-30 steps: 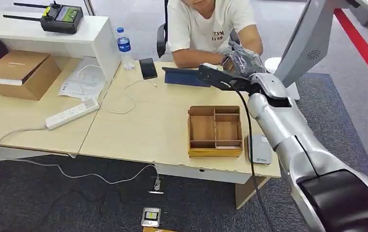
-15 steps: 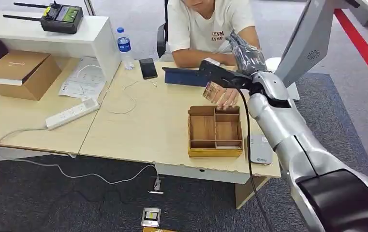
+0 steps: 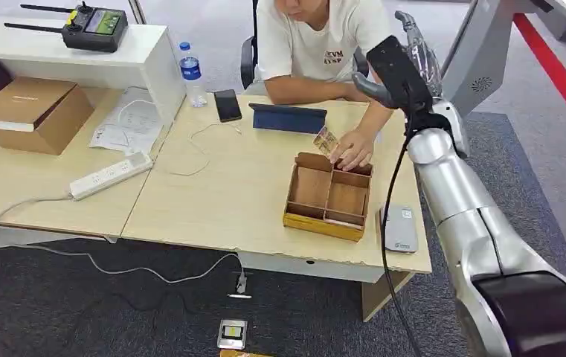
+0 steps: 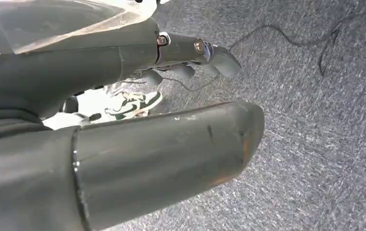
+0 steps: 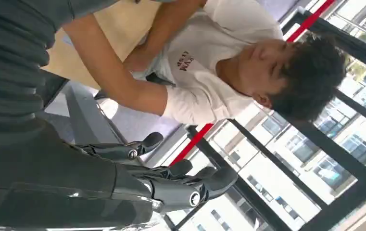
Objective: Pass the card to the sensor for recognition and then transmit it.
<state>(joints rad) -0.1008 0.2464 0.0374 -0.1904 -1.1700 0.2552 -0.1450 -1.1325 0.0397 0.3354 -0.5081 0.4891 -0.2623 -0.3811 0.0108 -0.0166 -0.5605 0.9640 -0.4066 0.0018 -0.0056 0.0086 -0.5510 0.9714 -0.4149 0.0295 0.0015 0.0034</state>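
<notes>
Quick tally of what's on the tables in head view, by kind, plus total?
Electronics: 5 (black remote controller, black phone, dark blue tablet, white power strip, grey card sensor)
Boxes: 2 (brown cardboard box, wooden compartment tray)
Bottles: 1 (clear water bottle)
Cards: 1 (card in person's hand)
Total: 9

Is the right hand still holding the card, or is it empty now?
Empty. The right hand is raised with fingers apart and nothing between them; the card is in the person's hand at the wooden tray.
</notes>
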